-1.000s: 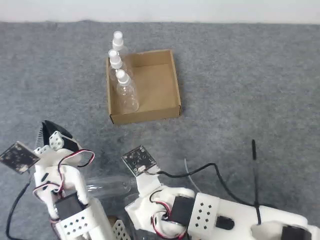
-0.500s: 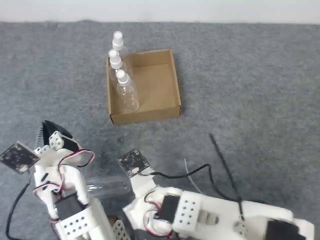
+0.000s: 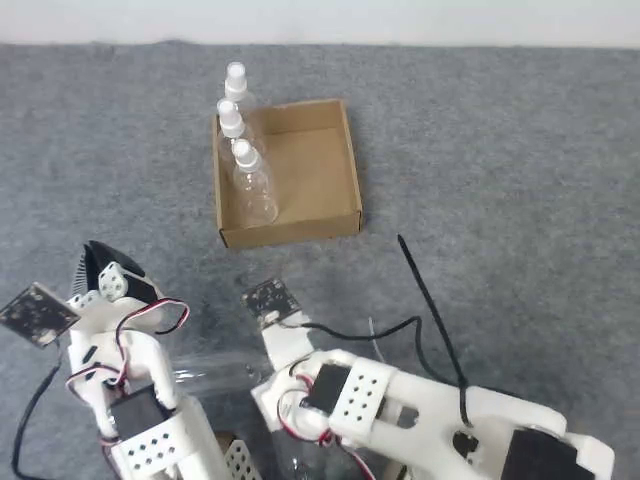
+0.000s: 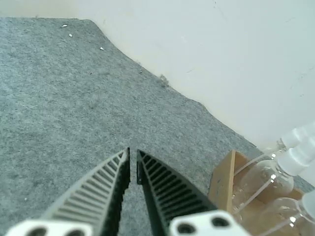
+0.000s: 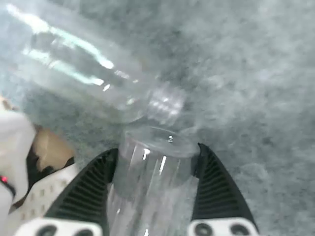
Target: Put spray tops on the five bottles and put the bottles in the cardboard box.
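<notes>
The right claw (image 5: 156, 150), clenched on a clear bottle (image 5: 147, 172), is now brought closer to the uncapped lying bottle (image 5: 88, 69); the left claw (image 4: 133, 153) is closed on nothing; capping is still awaited

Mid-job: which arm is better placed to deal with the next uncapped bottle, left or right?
Right, probably. The right end effector is shut on a clear bottle, and another, capless bottle lies just ahead of it. The left end effector is shut on nothing, pointing past the cardboard box.
</notes>
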Controlling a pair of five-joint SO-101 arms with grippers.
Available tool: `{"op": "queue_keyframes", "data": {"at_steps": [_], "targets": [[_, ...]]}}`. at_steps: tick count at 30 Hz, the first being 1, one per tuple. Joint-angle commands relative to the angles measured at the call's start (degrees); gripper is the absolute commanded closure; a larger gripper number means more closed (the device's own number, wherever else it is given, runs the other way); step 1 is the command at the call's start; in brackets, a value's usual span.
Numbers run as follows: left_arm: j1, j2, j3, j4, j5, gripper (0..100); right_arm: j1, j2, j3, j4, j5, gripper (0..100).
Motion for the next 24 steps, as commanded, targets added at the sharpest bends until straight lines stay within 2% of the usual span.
{"op": "queue_keyframes", "data": {"at_steps": [1,5,8,15,24], "targets": [[-0.3,-1.1,-0.5,-1.5,-0.3,97,3.4,-1.9,-3.9,2.2,1.2,98.1],[-0.3,-1.1,-0.5,-1.5,-0.3,97,6.5,-8.9,-7.9,12.4,1.0,98.1],[-0.3,-1.1,-0.5,-1.5,-0.3,97,10.5,-15.0,-9.1,16.0,0.8,98.1],[-0.2,-1.1,-0.5,-1.5,-0.3,97,18.3,-23.7,-9.2,15.9,0.4,98.1],[-0.2,-1.1,-0.5,-1.5,-0.3,97,28.4,-24.4,-9.1,8.1,-6.9,98.1]]}}
